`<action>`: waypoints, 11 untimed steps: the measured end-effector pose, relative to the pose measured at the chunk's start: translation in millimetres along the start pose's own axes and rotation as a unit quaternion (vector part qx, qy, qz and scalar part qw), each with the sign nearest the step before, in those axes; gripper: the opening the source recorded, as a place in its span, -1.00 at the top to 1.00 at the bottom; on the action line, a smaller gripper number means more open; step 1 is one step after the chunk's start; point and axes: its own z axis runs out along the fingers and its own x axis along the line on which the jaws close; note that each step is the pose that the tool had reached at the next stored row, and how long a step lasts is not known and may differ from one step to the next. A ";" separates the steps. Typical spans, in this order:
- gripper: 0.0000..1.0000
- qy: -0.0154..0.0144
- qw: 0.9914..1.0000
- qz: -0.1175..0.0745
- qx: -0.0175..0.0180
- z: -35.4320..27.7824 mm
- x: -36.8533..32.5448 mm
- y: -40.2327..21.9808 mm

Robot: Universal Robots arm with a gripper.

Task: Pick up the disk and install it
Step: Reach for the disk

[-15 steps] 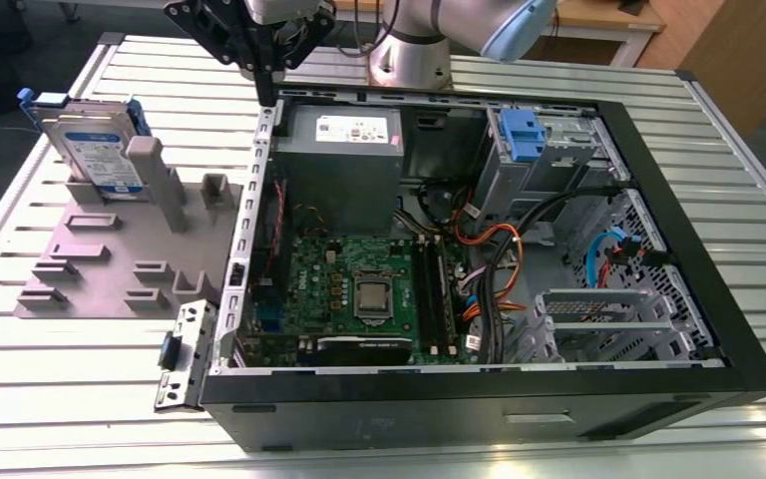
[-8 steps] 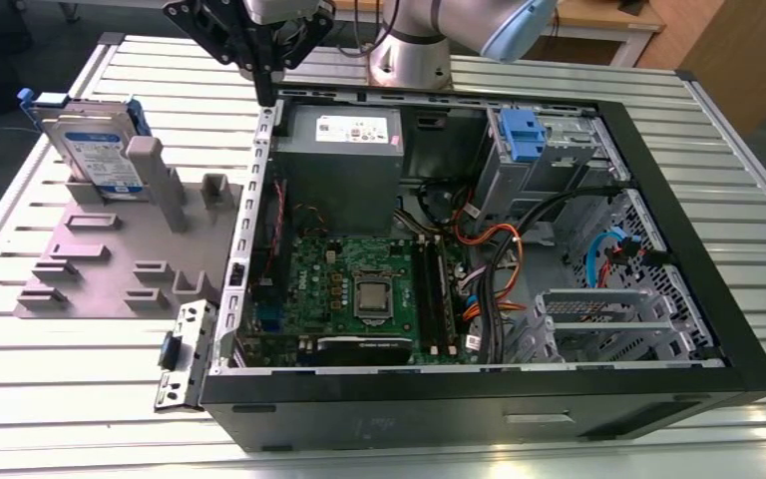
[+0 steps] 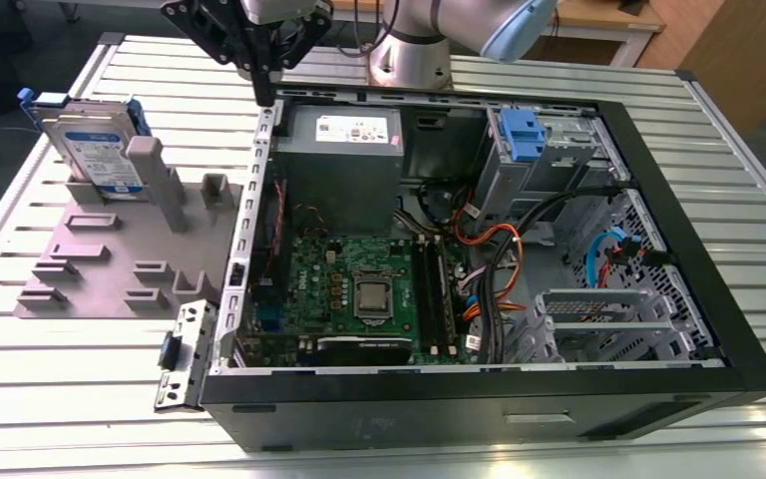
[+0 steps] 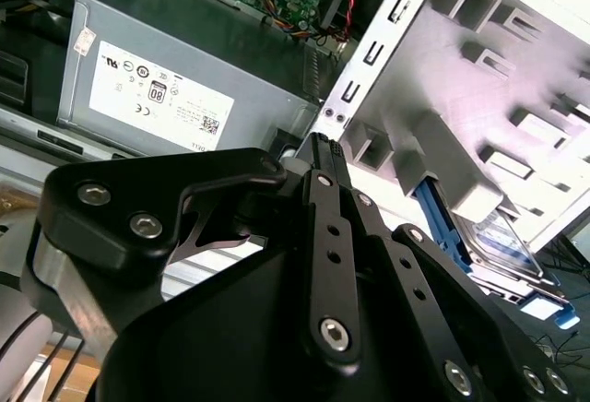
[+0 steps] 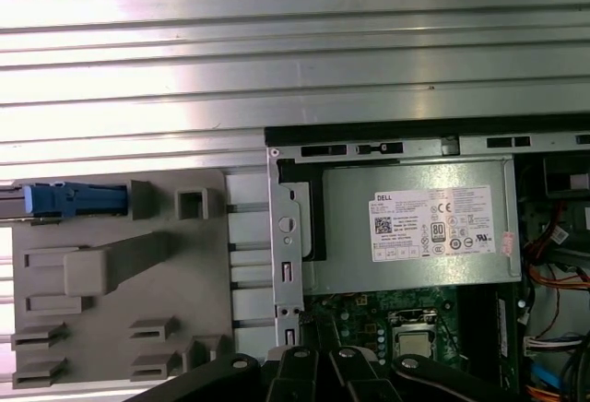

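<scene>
gripper: I read its fingers as pressed together with nothing between them. It hangs over the far end of the computer case's wall on the exterior view's left. The second wrist view shows the same closed, empty tips.
disk: stands on edge in the far slot of the grey fixture, blue bracket around it, well apart from the gripper toward the exterior view's left. The first wrist view shows it edge-on.
computer case: lies open on the slatted table. The power supply sits at its far side, just beside the gripper.
drive bay: far right of the case, with a blue clip at its mouth.
cables: orange and black loops lie near the bay.
risk, grasp: in my judgement, closed fingers brought down onto the upright disk would knock it over rather than straddle it.
risk, travel: the tips hang close above the case wall, so a low sideways move could strike it.
risk, seating: a crooked hold could jam the bracket at the bay, or the cables could snag it.
</scene>
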 end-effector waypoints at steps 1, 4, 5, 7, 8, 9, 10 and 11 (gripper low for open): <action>0.79 0.000 1.000 0.000 0.000 0.0 0.2 0.0; 0.79 0.000 1.000 0.000 0.000 0.0 1.0 -0.1; 0.79 0.000 1.000 0.000 0.000 0.0 1.4 -0.1; 0.79 0.000 1.000 0.000 0.000 0.0 2.1 -0.2; 0.79 0.000 1.000 0.000 0.000 0.0 2.6 -0.2; 0.79 0.000 1.000 0.000 0.000 0.0 3.0 -0.3; 0.79 0.000 1.000 0.000 0.000 0.0 3.5 -0.3; 0.79 0.000 1.000 0.000 0.000 0.0 3.8 -0.3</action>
